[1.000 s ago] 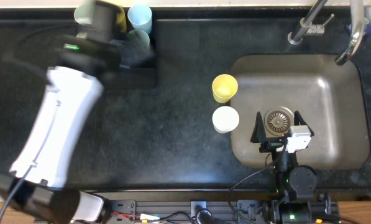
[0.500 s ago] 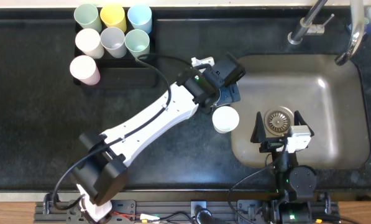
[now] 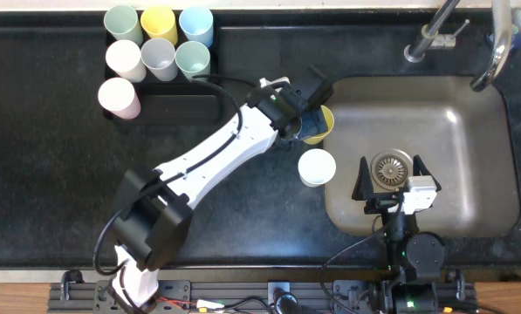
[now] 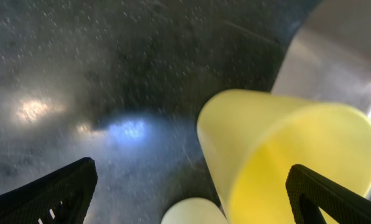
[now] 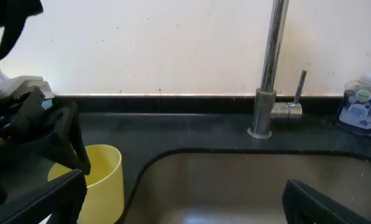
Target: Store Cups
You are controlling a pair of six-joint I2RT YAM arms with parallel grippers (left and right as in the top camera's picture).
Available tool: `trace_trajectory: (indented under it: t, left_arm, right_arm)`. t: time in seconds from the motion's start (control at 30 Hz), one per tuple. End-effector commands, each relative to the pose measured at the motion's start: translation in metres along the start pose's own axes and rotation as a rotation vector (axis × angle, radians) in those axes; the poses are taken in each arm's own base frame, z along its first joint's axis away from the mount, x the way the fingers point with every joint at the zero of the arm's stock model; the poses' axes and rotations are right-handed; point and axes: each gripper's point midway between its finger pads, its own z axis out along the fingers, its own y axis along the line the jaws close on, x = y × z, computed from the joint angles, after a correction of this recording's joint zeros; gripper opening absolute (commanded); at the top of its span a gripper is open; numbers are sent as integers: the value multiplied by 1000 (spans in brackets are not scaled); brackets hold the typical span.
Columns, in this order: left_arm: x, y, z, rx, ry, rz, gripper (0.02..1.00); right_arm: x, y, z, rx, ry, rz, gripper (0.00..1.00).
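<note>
The left gripper stands wide open over the yellow cup, its fingers spread to either side of the cup's wall and clamped on nothing. In the right wrist view one finger shows right at the cup's rim (whether it touches I cannot tell). The yellow cup stands upright on the dark counter, at the left edge of the sink. A white cup stands just beside it, nearer the arms' bases. The right gripper rests over the sink by the drain, open and holding nothing. Well apart, at the counter's far left corner, a black tray holds six upright cups in two rows, with a pink cup at its left end. The faucet rises behind the sink
</note>
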Motion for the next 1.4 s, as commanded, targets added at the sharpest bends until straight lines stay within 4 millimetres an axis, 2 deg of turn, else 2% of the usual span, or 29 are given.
trace_trajectory:
  t: [0.03, 0.07, 0.1, 0.13, 0.2, 0.33, 0.4, 0.47, 0.5, 0.57, 0.6, 0.67, 0.7, 0.77, 0.8, 0.87, 0.97, 1.07, 1.17, 1.27, 1.33, 1.4]
  left_arm:
    - [0, 3, 14, -13, 23, -21, 862]
    - [0, 2, 16, -10, 27, -21, 678]
    - [0, 1, 16, -5, 26, -21, 443]
    - [0, 0, 16, -1, 24, -22, 336]
    - [-2, -1, 15, 4, 19, -22, 47]
    - [-14, -12, 5, 38, -6, -2, 36]
    - [-34, -22, -16, 64, -64, 14, 36]
    - [-54, -21, -42, 62, -128, -7, 36]
    - [-72, -12, -67, 52, -176, -36, 36]
    - [-90, 7, -91, 39, -207, -78, 36]
    - [-103, 29, -108, 17, -214, -127, 36]
    - [-117, 61, -125, -17, -207, -195, 36]
    - [-132, 95, -135, -60, -200, -269, 36]
    - [-151, 141, -141, -123, -187, -376, 36]
    - [-165, 174, -143, -152, -179, -464, 36]
    - [-177, 197, -143, -150, -171, -543, 36]
    - [-182, 217, -143, -151, -160, -710, 36]
    - [-182, 222, -140, -169, -174, -839, 38]
    - [-181, 227, -130, -193, -159, -894, 36]
    - [-167, 235, -121, -256, -118, -1011, 36]
    - [-149, 244, -113, -337, -69, -1115, 36]
    - [-149, 248, -108, -347, -74, -1129, 36]
  right_arm:
    - [3, 0, 0, -1, 0, -3, 996]
    - [3, 0, 0, -1, 0, -3, 993]
    - [3, 0, 0, -1, 0, -3, 998]
    - [3, 0, 0, -1, 0, -3, 998]
    - [3, 0, 0, -1, 0, -3, 996]
    - [3, 0, 0, -1, 0, -3, 998]
    - [3, 0, 0, -1, 0, -3, 998]
    - [3, 0, 0, -1, 0, -3, 998]
    - [3, 0, 0, -1, 0, -3, 998]
    - [3, 0, 0, -1, 0, -3, 998]
    - [3, 0, 0, -1, 0, -3, 998]
    - [3, 0, 0, -1, 0, -3, 998]
    - [3, 0, 0, -1, 0, -3, 996]
    - [3, 0, 0, -1, 0, -3, 996]
    - [3, 0, 0, -1, 0, -3, 996]
    - [3, 0, 0, -1, 0, -3, 996]
    - [3, 0, 0, -1, 0, -3, 998]
    - [3, 0, 0, -1, 0, -3, 998]
    - [3, 0, 0, -1, 0, -3, 998]
    - [3, 0, 0, -1, 0, -3, 996]
    - [3, 0, 0, -1, 0, -3, 993]
    - [3, 0, 0, -1, 0, -3, 998]
